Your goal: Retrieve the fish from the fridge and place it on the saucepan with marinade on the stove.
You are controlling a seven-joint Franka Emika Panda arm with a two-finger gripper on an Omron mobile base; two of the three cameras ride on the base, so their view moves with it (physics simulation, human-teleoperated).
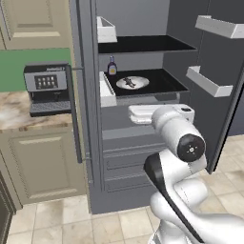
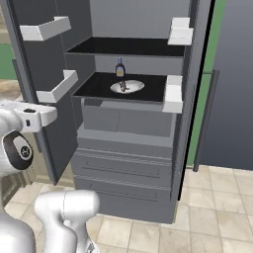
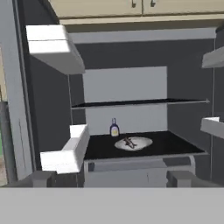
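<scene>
The fridge [image 1: 90, 119] [image 2: 128, 163] [image 3: 124, 87] stands with both doors open. On its lower black shelf the small silver-grey fish [image 1: 129, 83] [image 2: 123, 87] [image 3: 129, 142] lies on a round white plate [image 1: 140, 82] [image 2: 134, 86] [image 3: 142, 142]. My gripper [image 3: 111, 178] is open with nothing between its fingers, and hangs in front of the fridge, short of the shelf and facing the fish. In the base views I see the white hand [image 1: 143, 114] [image 2: 37, 114] at about the shelf's front edge height. The saucepan, marinade and stove are out of view.
A small bottle [image 1: 112, 66] [image 2: 119, 67] [image 3: 114, 128] stands behind the plate. White door bins [image 1: 207, 82] [image 2: 55, 88] [image 3: 65, 153] jut from both open doors. A coffee machine [image 1: 47, 88] sits on the counter [image 1: 14, 114] left of the fridge. Drawers [image 2: 123, 173] lie below the shelf.
</scene>
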